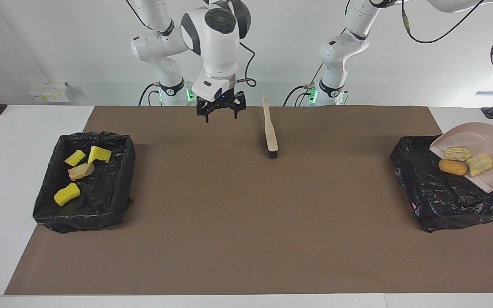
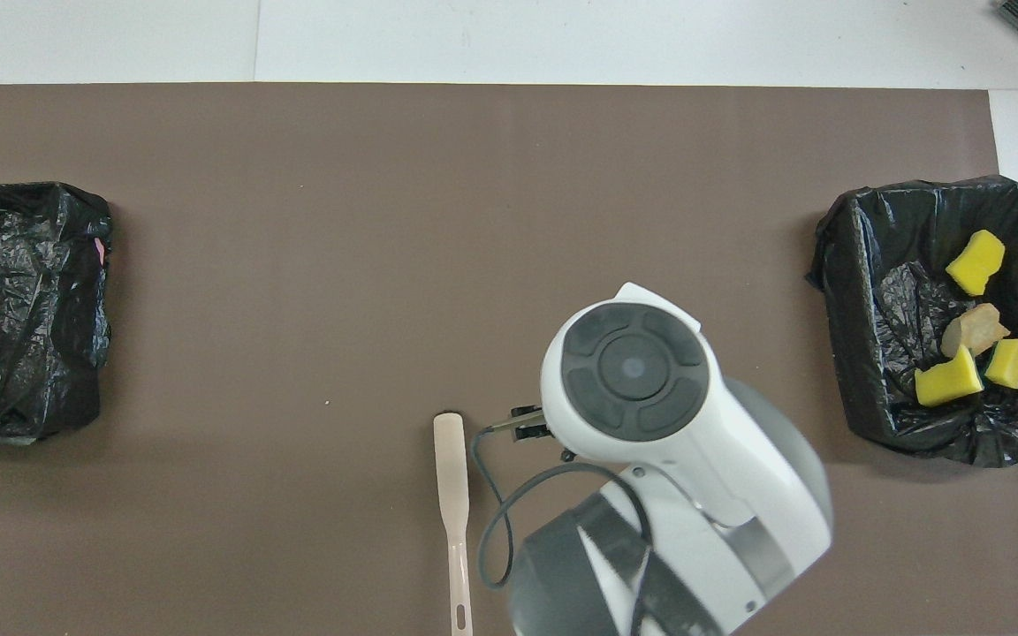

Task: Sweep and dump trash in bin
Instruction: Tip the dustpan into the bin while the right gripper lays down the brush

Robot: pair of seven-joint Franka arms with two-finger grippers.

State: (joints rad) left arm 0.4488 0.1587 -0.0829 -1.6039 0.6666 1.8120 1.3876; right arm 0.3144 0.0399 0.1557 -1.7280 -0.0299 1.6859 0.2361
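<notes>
Beige dustpan (image 1: 484,147), frame right, carries three scraps (image 1: 464,160) over a bin (image 1: 443,192); left claw partly seen. Right claw (image 1: 221,112), upper centre, hangs open and empty.

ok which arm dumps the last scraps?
Left. Its gripper holds the dustpan tilted over the bin at its end, three scraps still on the pan. The right gripper hangs open and empty, beside the brush.
</notes>
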